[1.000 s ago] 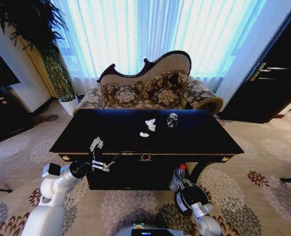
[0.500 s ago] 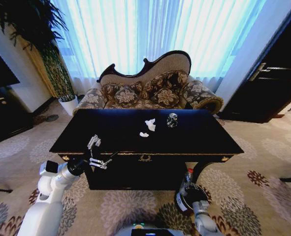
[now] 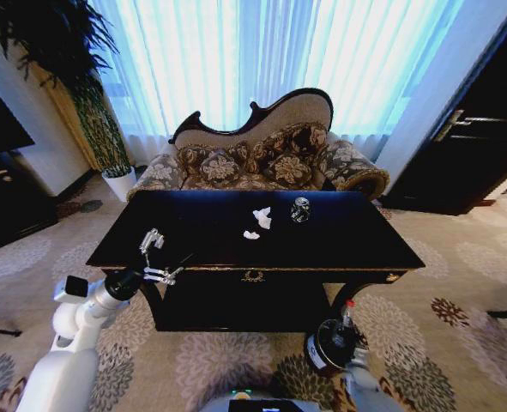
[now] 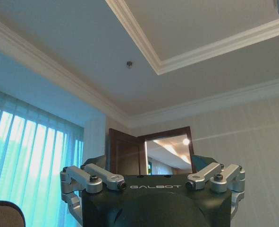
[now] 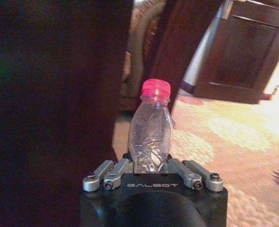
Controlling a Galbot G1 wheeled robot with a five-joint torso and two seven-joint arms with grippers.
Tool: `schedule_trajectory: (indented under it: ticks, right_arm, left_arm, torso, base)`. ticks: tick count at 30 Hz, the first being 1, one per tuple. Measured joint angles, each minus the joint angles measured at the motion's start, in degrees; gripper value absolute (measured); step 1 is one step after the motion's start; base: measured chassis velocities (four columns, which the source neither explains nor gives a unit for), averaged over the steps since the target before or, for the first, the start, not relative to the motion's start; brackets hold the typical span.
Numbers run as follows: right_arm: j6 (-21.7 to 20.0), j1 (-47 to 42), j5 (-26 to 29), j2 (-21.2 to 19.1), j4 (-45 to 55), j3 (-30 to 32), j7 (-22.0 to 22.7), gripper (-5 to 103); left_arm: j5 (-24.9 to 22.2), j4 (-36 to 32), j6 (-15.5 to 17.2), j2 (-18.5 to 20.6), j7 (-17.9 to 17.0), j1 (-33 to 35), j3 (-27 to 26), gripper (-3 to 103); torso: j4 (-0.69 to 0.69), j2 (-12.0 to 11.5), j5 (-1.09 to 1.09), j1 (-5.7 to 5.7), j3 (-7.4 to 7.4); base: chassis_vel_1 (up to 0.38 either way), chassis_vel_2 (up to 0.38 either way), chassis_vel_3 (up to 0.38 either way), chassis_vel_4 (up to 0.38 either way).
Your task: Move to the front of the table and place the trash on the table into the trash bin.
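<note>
- Dark glossy wood: the table [image 3: 356, 236] stands in front of the robot, a gold ornament [image 3: 253, 276] at its front centre.
- On its top, toward the back, lie two white wads [image 3: 262, 217] close together, the smaller one nearer the robot.
- Just to their right, near but apart, sits a small round silvery-patterned item [image 3: 300, 209].
- The left gripper [image 3: 159, 257] hovers at the table's front left edge, its fingers spread apart and holding nothing.
- In the left wrist view that gripper [image 4: 153, 189] points up at the ceiling, with an open door behind it.
- The right gripper [image 3: 346, 319] is low, in front of the table's right leg, below the tabletop.
- Its fingers are clamped on a crumpled clear bottle [image 5: 150, 134] with a pink cap [image 5: 156, 88], held upright.
- In the right wrist view the table's dark side takes up one half, with patterned carpet [image 5: 233, 137] and a dark door [image 5: 243, 52] beyond the bottle.
- Behind the table stands a patterned sofa [image 3: 262, 159] before lit curtains.
- A white plant pot [image 3: 118, 182] stands at the far left.
</note>
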Motion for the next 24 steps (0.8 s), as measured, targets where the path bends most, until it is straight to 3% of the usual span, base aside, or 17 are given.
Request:
schedule_trajectory:
  ticks: [4,7,9,10,11,12,15,17,18,20,21,23,24]
  right_arm:
    - [-1.06,1.48,-2.22,0.33,-2.47,0.48,3.33,24]
    - [-1.92,1.83,-2.85,0.35,-3.15,0.65,4.91,24]
    - [-2.54,2.03,-3.0,0.36,-3.4,0.74,5.85,24]
    - [-2.79,2.1,-3.05,0.4,-3.47,0.75,6.13,24]
    - [-2.79,2.1,-3.05,0.4,-3.47,0.75,6.13,24]
    - [-2.93,2.11,-3.08,0.43,-3.52,0.75,6.25,24]
    - [-3.1,2.06,-3.36,0.62,-3.56,0.72,6.3,24]
    - [-3.1,2.02,-3.47,0.68,-3.56,0.71,6.3,24]
    - [-3.1,1.87,-3.95,0.9,-3.55,0.69,6.3,24]
    - [-3.1,1.69,-4.41,1.1,-3.51,0.68,6.29,24]
    - [-3.1,1.69,-4.41,1.1,-3.51,0.68,6.29,24]
    - [-3.1,1.52,-4.91,1.32,-3.4,0.63,6.15,24]
    - [-3.11,1.51,-5.01,1.35,-3.4,0.62,6.12,24]
  left_arm:
    - [-0.4,-0.03,0.08,-0.54,0.11,0.09,-0.67,100]
    - [0.35,-0.03,0.39,-1.21,-2.85,0.25,-1.33,100]
    - [2.32,-0.31,0.83,-1.8,-7.78,0.47,-1.84,100]
    - [3.42,-0.62,1.11,-2.09,-11.92,0.59,-1.83,100]
    - [3.42,-0.62,1.11,-2.09,-11.92,0.59,-1.83,100]
    - [3.9,-0.81,1.26,-2.23,-14.69,0.61,-1.63,100]
    - [5.35,-1.78,2.25,-2.64,-25.88,0.44,-0.65,100]
    - [5.63,-1.99,2.58,-2.68,-27.75,0.38,-0.52,100]
    - [6.65,-3.26,4.61,-2.74,-36.49,0.04,-0.03,100]
    - [6.98,-4.62,6.32,-2.73,-43.68,-0.39,0.14,100]
    - [6.98,-4.62,6.32,-2.73,-43.68,-0.39,0.14,100]
    - [7.75,-6.57,7.92,-2.6,-51.66,-0.89,-0.02,100]
    - [8.02,-6.98,8.39,-2.57,-53.82,-1.03,-0.05,100]
  torso:
    - [0.02,0.0,-0.02,0.0,0.0]
    - [0.0,0.0,-0.02,0.0,-0.01]
    - [0.01,0.0,-0.02,0.0,0.0]
    - [0.01,0.0,-0.02,0.0,-0.01]
    - [0.01,0.0,-0.02,0.0,-0.01]
    - [0.01,0.0,-0.02,0.0,-0.01]
    - [0.01,0.0,-0.02,0.0,-0.01]
    - [0.01,0.0,-0.02,0.0,-0.01]
    - [0.01,0.0,-0.01,0.0,0.0]
    - [0.0,0.0,-0.02,0.0,0.0]
    - [0.0,0.0,-0.02,0.0,0.0]
    - [0.01,0.0,-0.01,0.0,-0.01]
    - [0.01,0.0,-0.01,0.0,-0.01]
  base:
    - [0.0,0.0,0.0,0.0]
    - [0.0,0.0,0.0,0.0]
    - [0.0,0.0,0.0,0.0]
    - [0.0,0.0,0.0,0.0]
    - [0.0,0.0,0.0,0.0]
    - [0.0,0.0,0.0,0.0]
    - [0.0,0.0,0.0,0.0]
    - [0.0,0.0,0.0,0.0]
    - [0.0,0.0,0.0,0.0]
    - [0.0,0.0,0.0,0.0]
    - [0.0,0.0,0.0,0.0]
    - [0.0,0.0,0.0,0.0]
    - [0.0,0.0,0.0,0.0]
